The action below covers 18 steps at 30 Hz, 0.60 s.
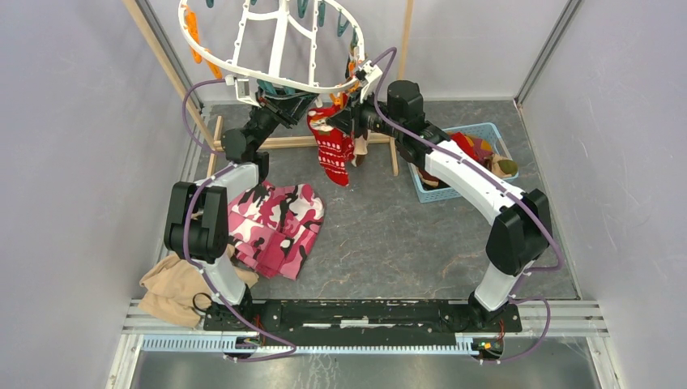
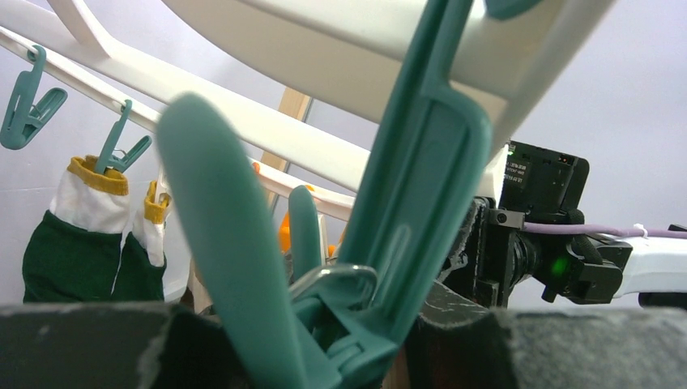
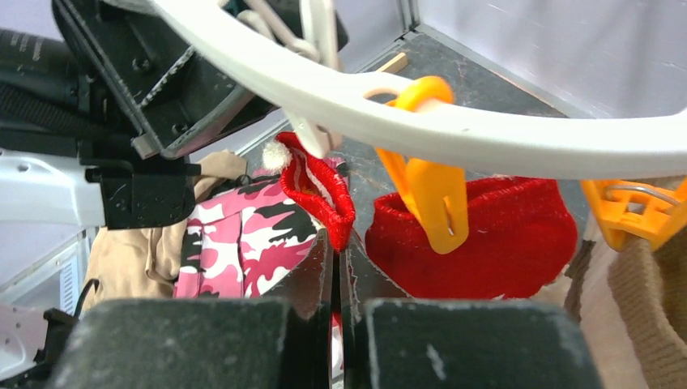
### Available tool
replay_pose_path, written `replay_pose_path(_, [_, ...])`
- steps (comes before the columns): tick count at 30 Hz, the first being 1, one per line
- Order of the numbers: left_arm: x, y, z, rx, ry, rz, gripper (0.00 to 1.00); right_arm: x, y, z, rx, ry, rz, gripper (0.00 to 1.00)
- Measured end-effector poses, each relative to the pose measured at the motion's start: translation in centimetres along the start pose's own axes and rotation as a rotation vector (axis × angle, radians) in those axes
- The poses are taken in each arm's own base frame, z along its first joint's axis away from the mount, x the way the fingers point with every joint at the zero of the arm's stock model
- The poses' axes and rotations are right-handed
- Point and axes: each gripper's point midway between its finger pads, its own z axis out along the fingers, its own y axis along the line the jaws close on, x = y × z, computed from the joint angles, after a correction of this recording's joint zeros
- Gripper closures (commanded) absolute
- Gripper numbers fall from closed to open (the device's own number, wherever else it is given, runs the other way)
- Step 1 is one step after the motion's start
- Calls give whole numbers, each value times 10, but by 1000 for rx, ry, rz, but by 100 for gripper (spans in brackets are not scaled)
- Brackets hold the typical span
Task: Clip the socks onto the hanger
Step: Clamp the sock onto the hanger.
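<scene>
The white hanger (image 1: 275, 49) hangs over the back of the table. My left gripper (image 1: 282, 97) reaches up under its near rim and is shut on a teal clip (image 2: 381, 243), squeezing the clip's handles. My right gripper (image 3: 336, 251) is shut on the cuff of a red sock (image 3: 324, 190), holding it up just below the hanger's rim (image 3: 486, 138). A second red sock (image 3: 486, 243) hangs beside it from an orange clip (image 3: 429, 194). In the top view the red socks (image 1: 334, 154) dangle between the two grippers. Two dark green socks (image 2: 69, 251) hang from teal clips further along the frame.
A pink camouflage garment (image 1: 275, 223) and a tan cloth (image 1: 174, 288) lie by the left arm. A blue basket (image 1: 428, 188) with more socks sits at the right, under the right arm. The wooden stand (image 1: 283, 142) crosses behind the grippers. A brown knitted piece (image 3: 648, 300) hangs right of the red socks.
</scene>
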Motion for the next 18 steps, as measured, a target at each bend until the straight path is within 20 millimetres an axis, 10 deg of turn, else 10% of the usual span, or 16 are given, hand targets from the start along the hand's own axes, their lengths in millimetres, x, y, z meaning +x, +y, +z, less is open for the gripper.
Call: replay_pose_path(18, [0,-2,0,1,1,-31,98,-9,-13,7,82,-44,103,99])
